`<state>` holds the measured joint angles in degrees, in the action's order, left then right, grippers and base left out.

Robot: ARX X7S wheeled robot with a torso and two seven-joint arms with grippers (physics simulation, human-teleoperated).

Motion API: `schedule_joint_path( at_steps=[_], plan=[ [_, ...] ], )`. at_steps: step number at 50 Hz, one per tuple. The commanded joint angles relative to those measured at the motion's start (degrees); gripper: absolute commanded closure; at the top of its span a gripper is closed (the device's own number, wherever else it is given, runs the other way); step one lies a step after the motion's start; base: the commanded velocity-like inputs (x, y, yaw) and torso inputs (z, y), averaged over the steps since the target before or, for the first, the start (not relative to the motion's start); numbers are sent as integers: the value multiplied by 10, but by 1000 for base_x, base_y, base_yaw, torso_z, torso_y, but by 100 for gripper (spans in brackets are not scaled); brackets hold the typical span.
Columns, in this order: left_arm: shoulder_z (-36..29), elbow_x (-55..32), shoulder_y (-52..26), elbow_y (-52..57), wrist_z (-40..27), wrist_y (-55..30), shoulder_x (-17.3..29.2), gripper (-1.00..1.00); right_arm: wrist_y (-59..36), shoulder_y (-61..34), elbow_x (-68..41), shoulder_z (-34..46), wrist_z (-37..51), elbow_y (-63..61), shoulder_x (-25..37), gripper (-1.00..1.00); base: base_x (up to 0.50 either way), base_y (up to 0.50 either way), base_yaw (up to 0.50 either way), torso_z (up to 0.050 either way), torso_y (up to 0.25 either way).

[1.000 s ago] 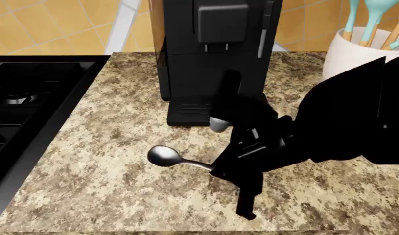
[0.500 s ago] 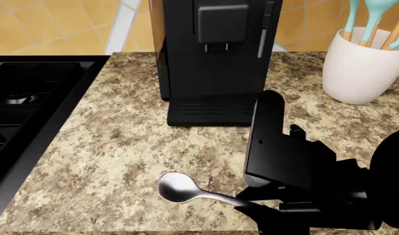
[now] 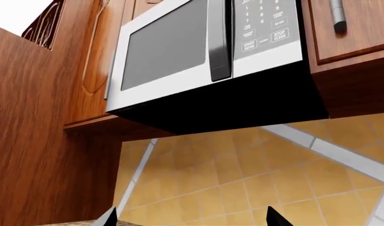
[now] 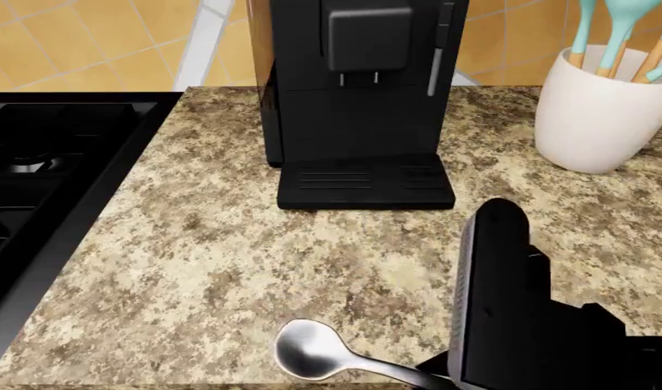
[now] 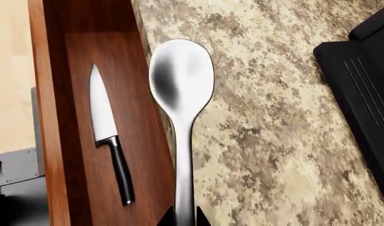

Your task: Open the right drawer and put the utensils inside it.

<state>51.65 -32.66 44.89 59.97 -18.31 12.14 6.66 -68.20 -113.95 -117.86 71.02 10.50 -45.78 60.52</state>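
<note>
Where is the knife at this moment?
In the right wrist view, the knife lies flat inside the open right drawer, beside the counter edge and the held spoon.

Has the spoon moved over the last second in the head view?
Yes. The spoon has moved away from the coffee machine, toward the counter's front edge, carried by the right gripper.

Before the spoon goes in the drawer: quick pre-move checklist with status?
1. Drawer open: ok, its wooden floor shows beside the counter.
2. Knife already inside: ok, it lies flat on the drawer floor.
3. Spoon held by right gripper: ok, handle runs between the fingers.
4. Spoon over the drawer: not ok, the bowl hangs mostly over the counter edge.
5. Landing spot free: ok, bare wood beside the knife.
6. Left gripper clear: ok, it points up at the microwave.
</note>
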Motion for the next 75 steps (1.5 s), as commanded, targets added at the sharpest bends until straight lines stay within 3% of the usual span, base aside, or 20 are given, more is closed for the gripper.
schedule_joint_path(
  at_steps=[1, 16, 46, 60, 75],
  plan=[
    [6, -4, 0, 0, 3, 1, -3, -100, -6, -5, 15, -20, -12, -22, 19, 100, 0, 0, 0, 0, 0],
    [1, 0, 0, 0, 0, 2, -2, -100, -61, -29, 67, -50, -71, -49, 17, 100, 0, 0, 0, 0, 0],
    [16, -15, 0, 0, 10, 5, -12, -100, -5, 40, 95, -78, -102, -113, 67, 100, 0, 0, 0, 0, 0],
    [23, -21, -1, 0, 12, 1, -11, -100, 0, 76, 124, -72, -108, -123, 61, 100, 0, 0, 0, 0, 0],
    [11, -10, 0, 0, 6, 2, -7, -100, -1, 75, 85, -86, -83, -138, 41, 100, 0, 0, 0, 0, 0]
  ],
)
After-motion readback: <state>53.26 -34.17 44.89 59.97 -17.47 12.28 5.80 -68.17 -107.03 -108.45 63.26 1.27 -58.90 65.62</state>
